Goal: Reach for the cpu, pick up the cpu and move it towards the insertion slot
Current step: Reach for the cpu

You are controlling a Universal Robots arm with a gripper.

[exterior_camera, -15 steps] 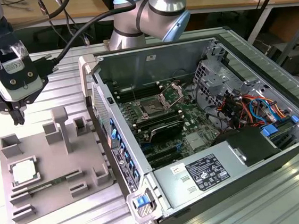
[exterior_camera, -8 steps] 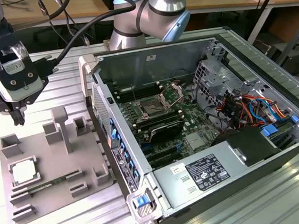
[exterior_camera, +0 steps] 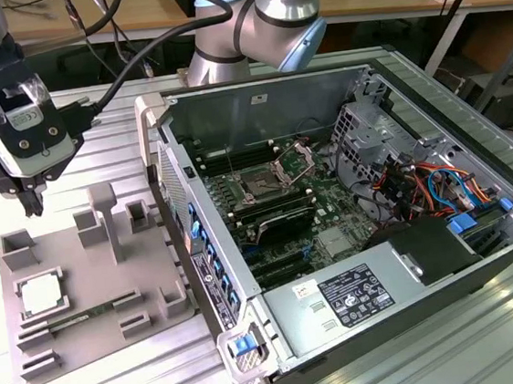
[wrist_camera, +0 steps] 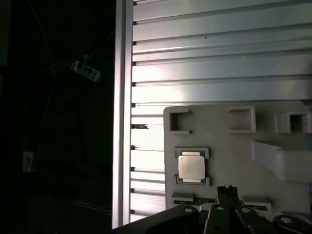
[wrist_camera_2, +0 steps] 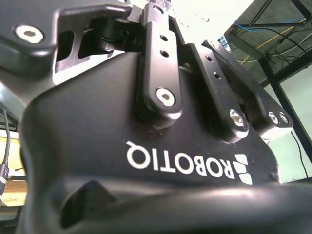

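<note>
The cpu [exterior_camera: 41, 292] is a small square chip with a pale silver top. It lies flat in a framed pocket of the grey fixture plate [exterior_camera: 90, 264] on the exterior view's left. My gripper [exterior_camera: 31, 205] hangs above the plate's far edge, off and higher than the cpu, with its fingers drawn together and nothing held. In the first wrist view the cpu [wrist_camera: 190, 166] lies close beside the fingertips of my gripper [wrist_camera: 226, 190]. The insertion slot [exterior_camera: 261, 187], a dark square socket in a silver bracket, sits on the motherboard inside the open computer case [exterior_camera: 369, 299].
The plate carries upright grey posts [exterior_camera: 105, 217] and holders, and a green memory stick [exterior_camera: 77, 314] lies beside the cpu. The case's raised side wall [exterior_camera: 180, 209] stands between plate and socket. Cables and drive cages fill the case's right side. Ribbed aluminium table [wrist_camera: 219, 63] surrounds everything.
</note>
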